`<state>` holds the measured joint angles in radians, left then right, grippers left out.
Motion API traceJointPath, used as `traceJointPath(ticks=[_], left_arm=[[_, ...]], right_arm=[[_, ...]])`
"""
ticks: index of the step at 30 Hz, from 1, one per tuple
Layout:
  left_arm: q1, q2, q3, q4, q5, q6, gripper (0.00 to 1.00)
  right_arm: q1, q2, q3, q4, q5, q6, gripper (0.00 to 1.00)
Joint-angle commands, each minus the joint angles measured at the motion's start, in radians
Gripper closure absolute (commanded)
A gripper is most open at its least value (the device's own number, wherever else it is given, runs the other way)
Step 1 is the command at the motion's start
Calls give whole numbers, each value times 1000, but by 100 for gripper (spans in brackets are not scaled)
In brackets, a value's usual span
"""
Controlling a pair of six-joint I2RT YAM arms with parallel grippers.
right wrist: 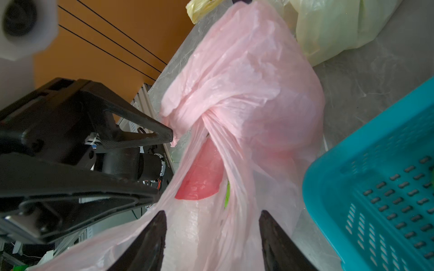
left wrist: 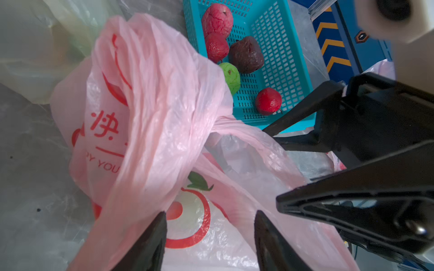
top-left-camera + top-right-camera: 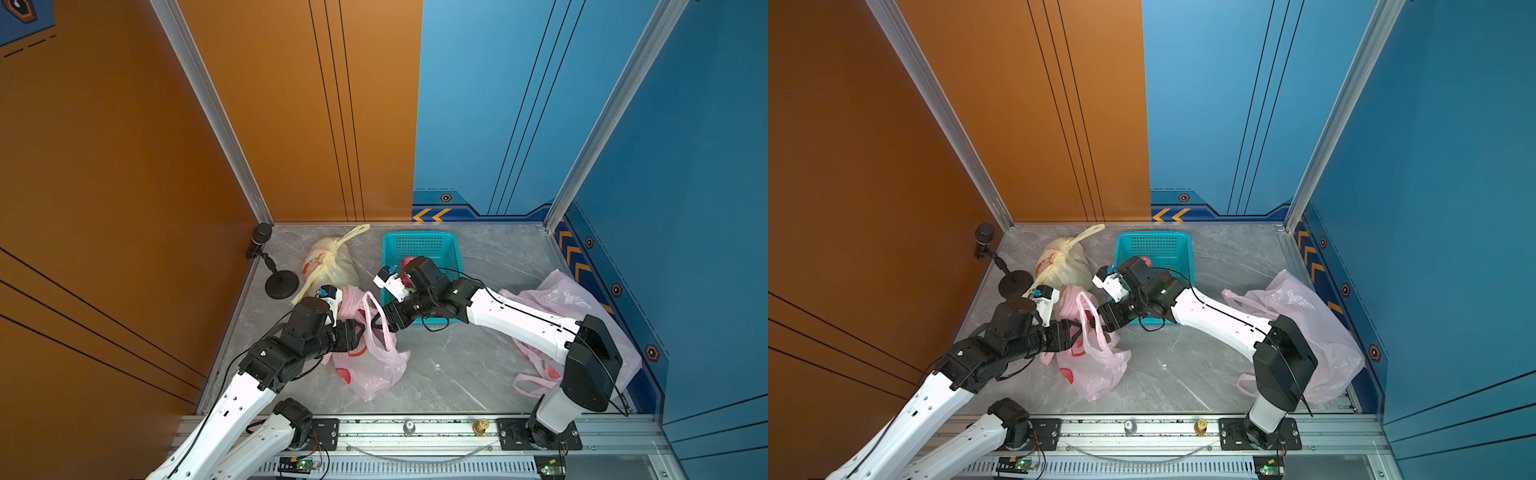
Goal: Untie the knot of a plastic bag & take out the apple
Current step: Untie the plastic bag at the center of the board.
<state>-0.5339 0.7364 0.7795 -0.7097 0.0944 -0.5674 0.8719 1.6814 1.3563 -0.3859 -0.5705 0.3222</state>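
Right wrist view: untying step; pink bag [image 1: 246,82] knot [image 1: 207,115] seemingly tied; left end effector [image 2: 210,214], right end effector [image 1: 212,215] released beside it; next: pinch, loosen

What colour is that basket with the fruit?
Teal basket, best seen in the left wrist view.

Marble table [image 3: 457,365] bears two pink bags [image 3: 374,374], yellow bag [image 3: 332,262], teal basket [image 3: 419,245]

Bright, even light throws soft shadows on the table [image 3: 457,365], while the pink bag [image 2: 141,187] blurs close to both wrist cameras.
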Motion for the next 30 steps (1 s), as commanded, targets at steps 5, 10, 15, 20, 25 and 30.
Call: traceJointPath(ticks=[5, 10, 15, 20, 25, 30], left_arm=[[-57, 14, -40, -4, -99, -51, 35], [-75, -1, -62, 88, -105, -66, 31], [-83, -19, -150, 224, -107, -114, 30], [-85, -13, -198, 272, -116, -127, 43], [-80, -14, -201, 264, -121, -92, 87], [-54, -16, -190, 173, -131, -48, 100]], right_arm=[[34, 55, 67, -93, 95, -2, 60], [67, 73, 86, -100, 120, -4, 91], [85, 75, 90, -100, 137, -3, 100], [86, 61, 87, -73, 147, 11, 100], [68, 39, 111, -54, 199, 2, 100], [-17, 8, 140, -32, 264, -17, 100]])
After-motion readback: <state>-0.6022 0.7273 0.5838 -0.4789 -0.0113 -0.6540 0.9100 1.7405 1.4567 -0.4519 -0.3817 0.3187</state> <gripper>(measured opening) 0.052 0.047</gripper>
